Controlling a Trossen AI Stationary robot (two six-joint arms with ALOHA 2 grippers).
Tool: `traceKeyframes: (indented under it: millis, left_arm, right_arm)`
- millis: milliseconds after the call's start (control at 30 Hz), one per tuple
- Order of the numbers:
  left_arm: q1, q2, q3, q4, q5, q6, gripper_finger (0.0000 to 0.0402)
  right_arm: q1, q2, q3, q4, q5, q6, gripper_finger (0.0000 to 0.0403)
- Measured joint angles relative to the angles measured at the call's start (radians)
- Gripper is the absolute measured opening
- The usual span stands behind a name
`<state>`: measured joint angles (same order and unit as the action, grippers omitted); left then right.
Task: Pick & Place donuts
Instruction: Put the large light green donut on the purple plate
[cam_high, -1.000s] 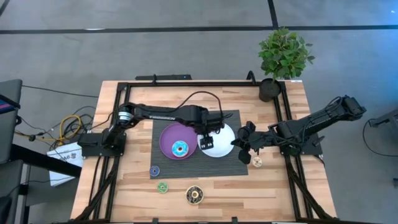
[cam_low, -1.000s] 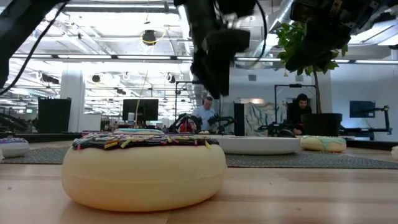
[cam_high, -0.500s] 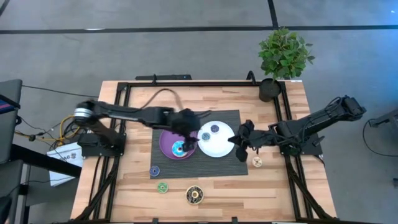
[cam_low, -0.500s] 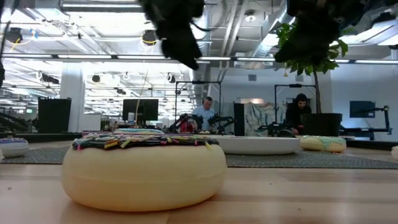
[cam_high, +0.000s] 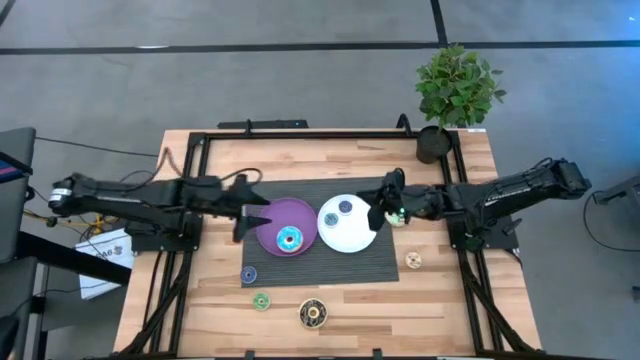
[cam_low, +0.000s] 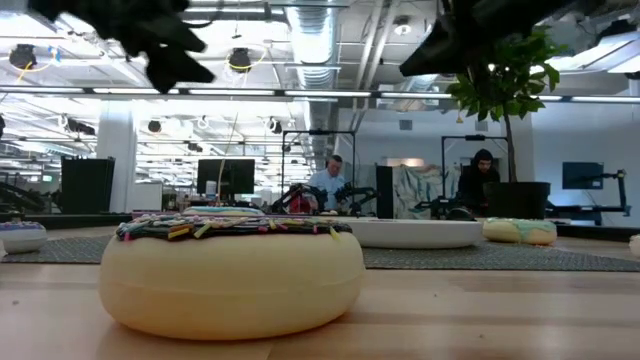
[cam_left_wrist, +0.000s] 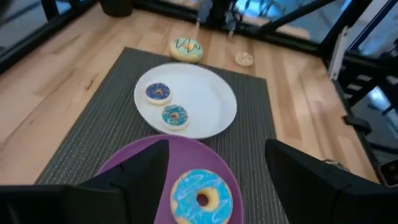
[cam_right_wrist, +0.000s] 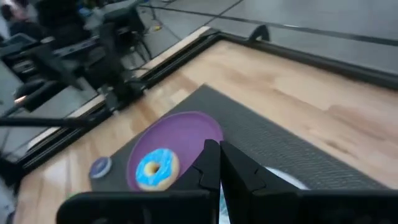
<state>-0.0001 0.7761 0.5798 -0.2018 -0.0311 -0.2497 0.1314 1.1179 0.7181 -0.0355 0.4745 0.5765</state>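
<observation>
With three donuts plated and five on the table, the left gripper (cam_high: 243, 213) gapes empty; the right gripper's (cam_high: 385, 207) fingers meet.

We are in an open-plan robotics lab or office. Beyond the right gripper (cam_high: 385, 205), seated people (cam_low: 329, 180) work at monitors (cam_low: 225, 177) under exposed ceiling ducts (cam_low: 310, 40). A potted plant (cam_high: 455, 90) stands on the table's corner.
</observation>
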Motion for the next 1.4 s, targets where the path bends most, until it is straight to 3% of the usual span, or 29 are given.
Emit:
traceKeyframes:
  millis: [133, 300, 467, 633, 800, 900, 1200, 1400]
  left_arm:
    - [0.0, -0.163, -0.079, -0.041, -0.001, 0.007, 0.0258]
    - [0.0, -0.282, -0.123, -0.062, -0.002, 0.019, 0.0258]
    - [0.001, -0.309, -0.126, -0.068, -0.049, 0.02, 0.0258]
    - [0.001, -0.298, -0.126, -0.07, -0.06, 0.02, 0.0258]
    - [0.001, -0.276, -0.126, -0.071, -0.056, 0.019, 0.0258]
    - [0.001, -0.263, -0.126, -0.071, -0.055, 0.019, 0.0258]
    - [0.001, -0.251, -0.126, -0.07, -0.055, 0.019, 0.0258]
    - [0.001, -0.251, -0.126, -0.07, -0.06, 0.019, 0.0258]
  right_arm:
    - [-0.064, 0.0, 0.072, -0.151, 0.0, 0.022, 0.0]
    - [-0.157, 0.0, 0.181, -0.523, -0.028, 0.159, 0.0012]
    - [-0.231, 0.001, 0.2, -0.818, -0.096, 0.415, 0.0077]
    - [-0.25, 0.001, 0.179, -0.963, -0.135, 0.592, 0.0166]
    - [-0.25, 0.001, 0.105, -0.976, -0.183, 0.688, 0.0249]
    - [-0.249, 0.001, 0.043, -0.932, -0.213, 0.707, 0.0276]
    - [-0.256, 0.004, -0.053, -0.868, -0.216, 0.708, 0.0285]
    - [-0.264, 0.085, -0.056, -0.871, -0.271, 0.708, 0.0285]
